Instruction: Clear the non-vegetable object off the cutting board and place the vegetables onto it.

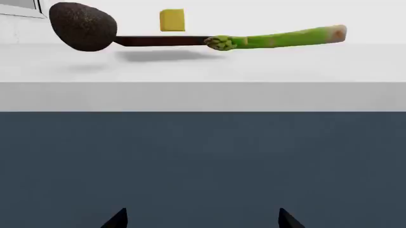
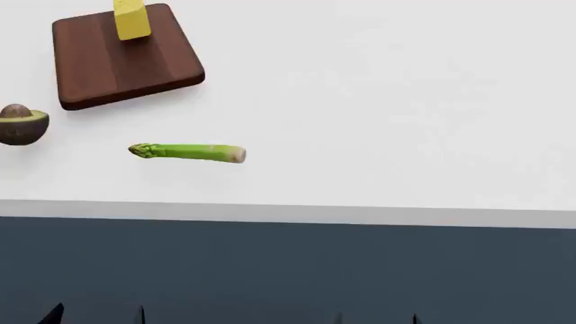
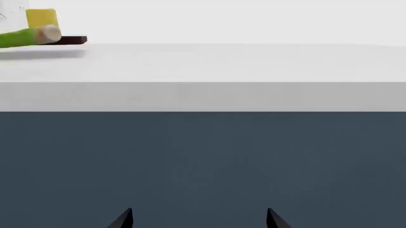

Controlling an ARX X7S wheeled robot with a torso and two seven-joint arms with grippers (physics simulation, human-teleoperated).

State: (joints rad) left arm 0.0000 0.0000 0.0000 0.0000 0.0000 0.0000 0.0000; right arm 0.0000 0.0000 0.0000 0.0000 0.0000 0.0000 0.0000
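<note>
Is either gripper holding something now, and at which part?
Nothing is held. The left gripper and right gripper are open below the counter edge, away from the cheese wedge, asparagus and avocado half.

In the head view the cheese [image 2: 131,19] is cut off by the top edge, but the far side of the board [image 2: 117,64] under it is in view. The avocado [image 2: 21,124], near the board, loses its outer side to the picture's edge. Only the dark fingertips of the left pincer [image 2: 97,315] and right pincer [image 2: 376,318] show at the bottom. From the right wrist, the asparagus [image 3: 28,36] hides most of the board and runs off-frame.
</note>
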